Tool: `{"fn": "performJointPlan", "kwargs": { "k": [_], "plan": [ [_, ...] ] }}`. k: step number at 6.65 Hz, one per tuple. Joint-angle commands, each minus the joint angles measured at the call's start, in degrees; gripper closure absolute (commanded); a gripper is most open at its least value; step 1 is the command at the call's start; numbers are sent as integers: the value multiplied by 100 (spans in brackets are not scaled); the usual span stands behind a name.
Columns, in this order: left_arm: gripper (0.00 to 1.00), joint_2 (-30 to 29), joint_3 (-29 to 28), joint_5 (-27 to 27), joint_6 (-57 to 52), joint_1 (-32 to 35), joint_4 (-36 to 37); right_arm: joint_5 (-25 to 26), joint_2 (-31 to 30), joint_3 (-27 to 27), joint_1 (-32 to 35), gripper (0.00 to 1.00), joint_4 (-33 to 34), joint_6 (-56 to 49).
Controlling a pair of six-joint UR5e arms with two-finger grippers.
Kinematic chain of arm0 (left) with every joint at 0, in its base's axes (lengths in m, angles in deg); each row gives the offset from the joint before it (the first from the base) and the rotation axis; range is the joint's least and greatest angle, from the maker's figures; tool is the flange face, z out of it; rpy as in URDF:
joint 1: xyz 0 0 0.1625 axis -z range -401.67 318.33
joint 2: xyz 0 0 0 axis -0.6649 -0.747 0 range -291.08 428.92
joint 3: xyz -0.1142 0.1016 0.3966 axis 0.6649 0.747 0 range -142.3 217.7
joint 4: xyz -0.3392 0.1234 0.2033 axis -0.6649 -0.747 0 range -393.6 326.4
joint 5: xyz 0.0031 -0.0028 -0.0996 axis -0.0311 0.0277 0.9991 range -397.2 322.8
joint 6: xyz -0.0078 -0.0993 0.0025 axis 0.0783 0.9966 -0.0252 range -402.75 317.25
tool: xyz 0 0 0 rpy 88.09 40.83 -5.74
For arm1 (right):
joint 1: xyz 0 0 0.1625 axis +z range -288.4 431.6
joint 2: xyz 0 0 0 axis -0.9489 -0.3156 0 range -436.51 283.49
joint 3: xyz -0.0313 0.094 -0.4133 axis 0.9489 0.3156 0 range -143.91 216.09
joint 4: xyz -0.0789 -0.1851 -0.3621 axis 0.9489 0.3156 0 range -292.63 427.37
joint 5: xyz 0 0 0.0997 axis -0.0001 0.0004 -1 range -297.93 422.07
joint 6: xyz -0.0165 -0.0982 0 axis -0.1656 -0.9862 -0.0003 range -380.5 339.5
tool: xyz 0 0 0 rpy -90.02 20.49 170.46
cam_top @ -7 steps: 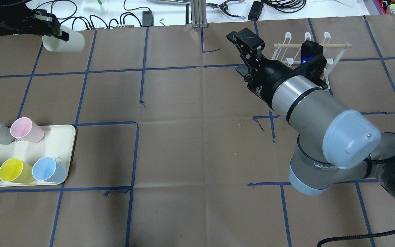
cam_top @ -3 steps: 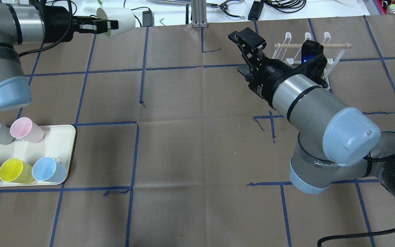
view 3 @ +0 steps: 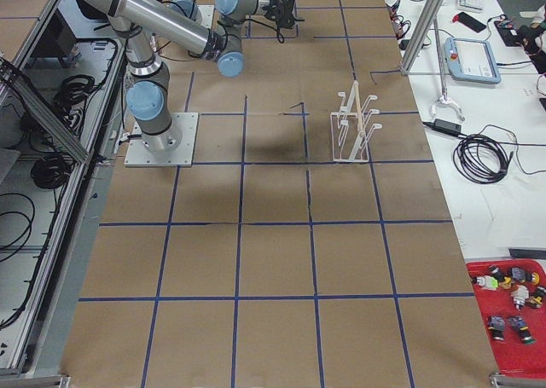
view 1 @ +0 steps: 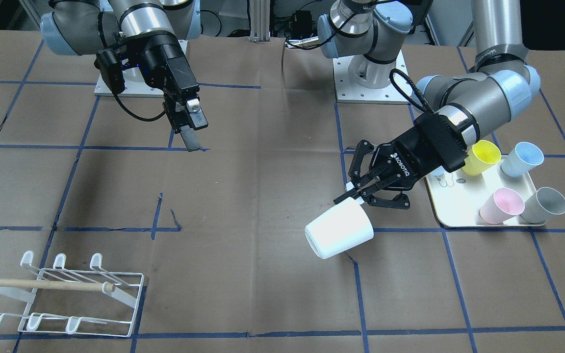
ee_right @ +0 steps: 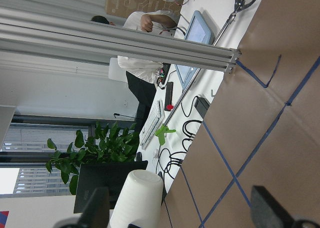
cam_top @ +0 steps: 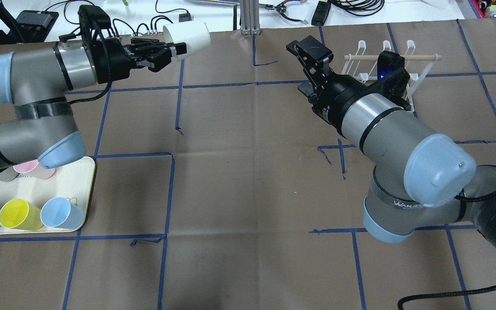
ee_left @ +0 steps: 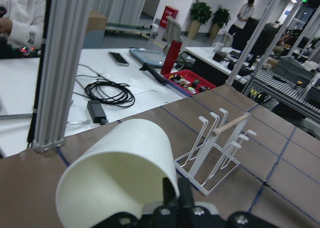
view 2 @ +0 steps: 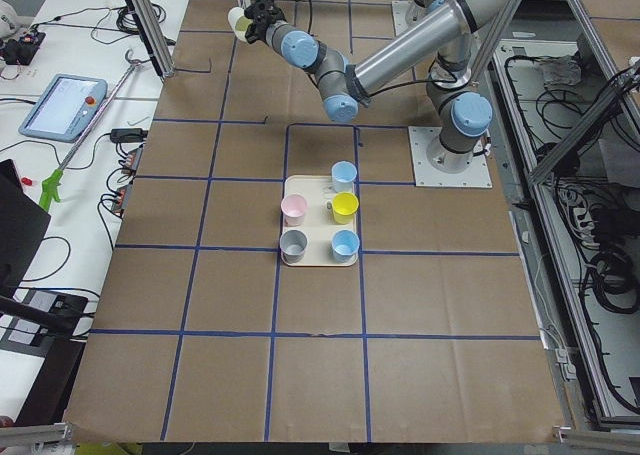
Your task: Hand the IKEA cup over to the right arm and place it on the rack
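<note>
A white IKEA cup (cam_top: 190,35) hangs in the air, lying sideways over the table's far edge. My left gripper (cam_top: 174,50) is shut on its rim. The front view shows the same cup (view 1: 340,230) and left gripper (view 1: 356,196), and the cup takes up the lower left of the left wrist view (ee_left: 117,180). My right gripper (cam_top: 296,66) is open and empty, well to the right of the cup, with its jaws facing it. The right wrist view shows the cup (ee_right: 137,198) far off between the spread fingers. The white wire rack (cam_top: 383,69) with a wooden dowel stands just behind the right wrist.
A cream tray (cam_top: 78,174) at the near left holds yellow (cam_top: 15,214), blue (cam_top: 60,212) and other cups, partly under my left elbow. An aluminium post (cam_top: 248,17) and cables lie beyond the far edge. The rack also shows in the front view (view 1: 66,294).
My left arm has swung the white cup rightward along the far edge, toward the middle. The right arm has barely moved and its gripper stays open.
</note>
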Motion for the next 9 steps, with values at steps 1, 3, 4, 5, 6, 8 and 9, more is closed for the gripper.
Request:
{"fn": "performJointPlan", "kwargs": {
  "k": [1,3,4,5,6,8,9],
  "plan": [
    [100,-138,246,41,529,415,1169,-57,359,16,3,0,43,75],
    [100,-313,546,49,1547,549,2714,-14,527,51,3,0,35,959],
    [99,-305,686,23,1612,741,2904,-31,615,182,47,0,26,928],
    [99,-278,757,-21,1639,995,3028,-40,816,418,160,0,-9,989],
    [99,-278,853,-352,1665,1189,3124,-14,1026,664,387,0,8,1007],
    [99,-287,863,-897,1832,1533,3195,22,1090,842,486,0,8,1374],
    [99,-270,828,-952,1911,1543,3274,13,1099,825,486,0,8,1359]
  ]
}}
